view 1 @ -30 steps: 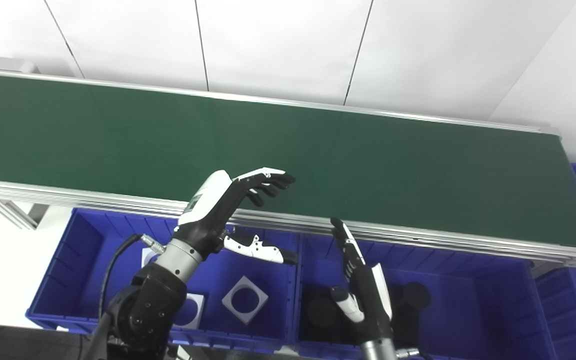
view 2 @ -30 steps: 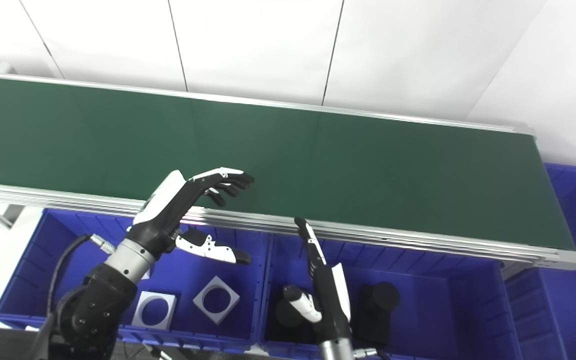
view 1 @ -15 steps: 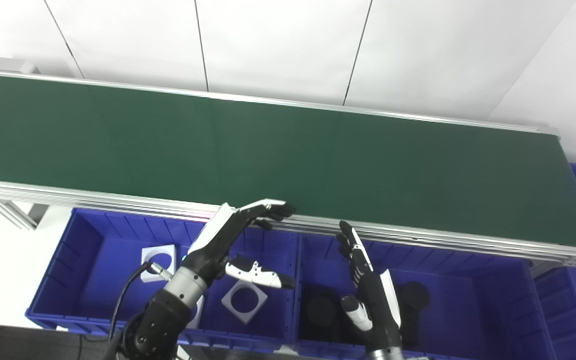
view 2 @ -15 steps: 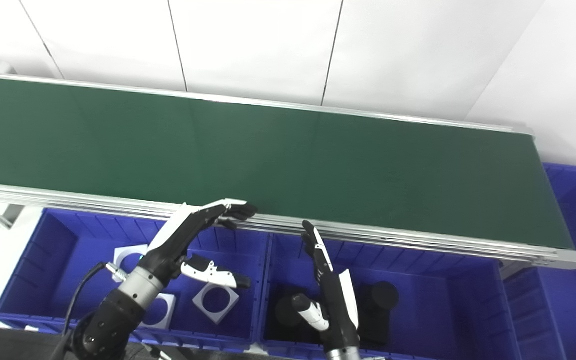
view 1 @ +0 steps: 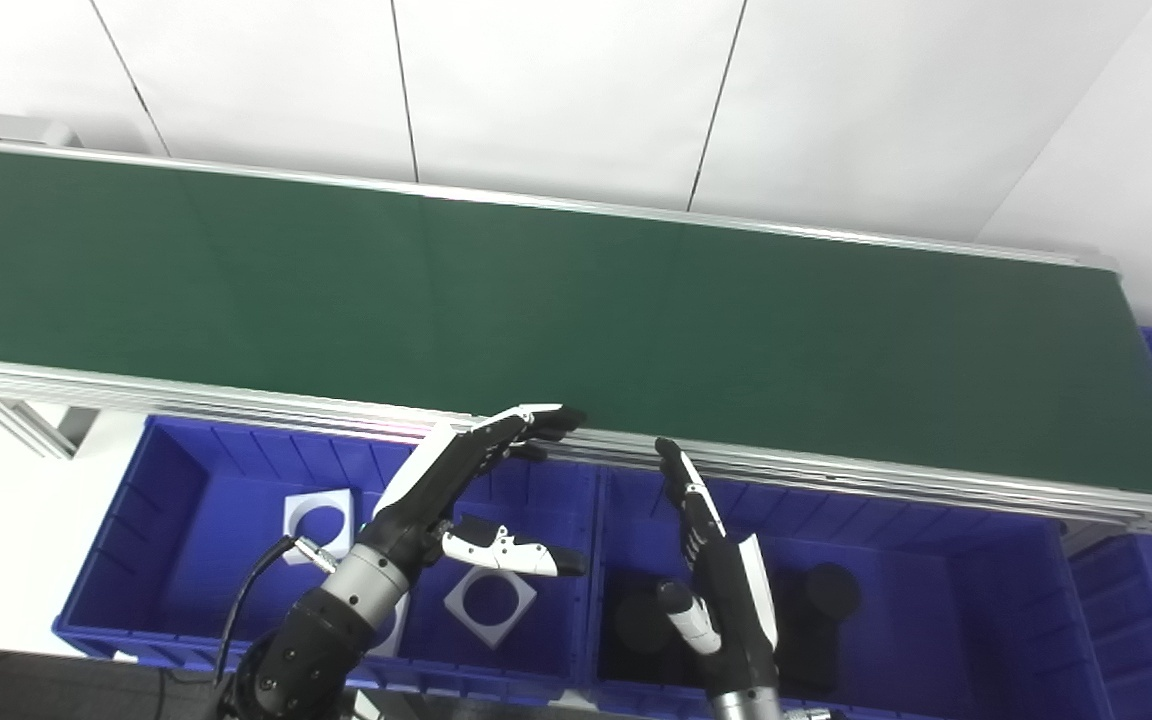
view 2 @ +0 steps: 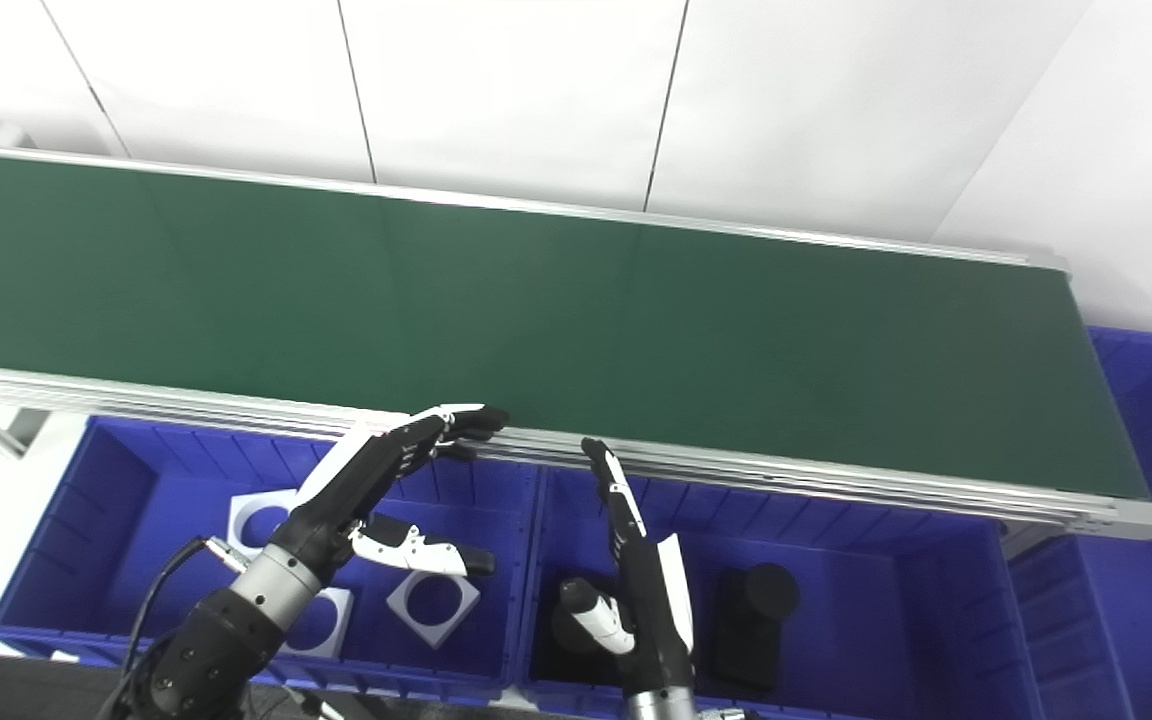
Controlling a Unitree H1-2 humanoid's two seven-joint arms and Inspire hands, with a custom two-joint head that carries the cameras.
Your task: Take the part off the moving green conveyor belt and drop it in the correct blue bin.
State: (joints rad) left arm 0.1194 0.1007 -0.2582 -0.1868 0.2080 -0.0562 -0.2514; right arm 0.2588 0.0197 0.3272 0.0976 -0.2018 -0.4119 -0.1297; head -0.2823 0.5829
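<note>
We see our left hand [view 1: 456,480] lower than a second ago, pulled back off the green conveyor belt [view 1: 556,300] so its spread fingertips [view 1: 546,425] sit at the belt's near rail, thumb stuck out sideways, holding nothing. The right hand [view 1: 721,590] has barely shifted, fingers straight and apart, pointing up toward that rail, empty too. No part shows anywhere on the belt, a dark green band running from the far left corner to the right end. Under the near edge, the left blue bin [view 1: 186,480] holds white square plates with round holes [view 1: 489,603]; the middle blue bin [view 1: 946,600] holds black round parts [view 1: 829,592]. White wall panels [view 1: 556,90] stand behind.
</note>
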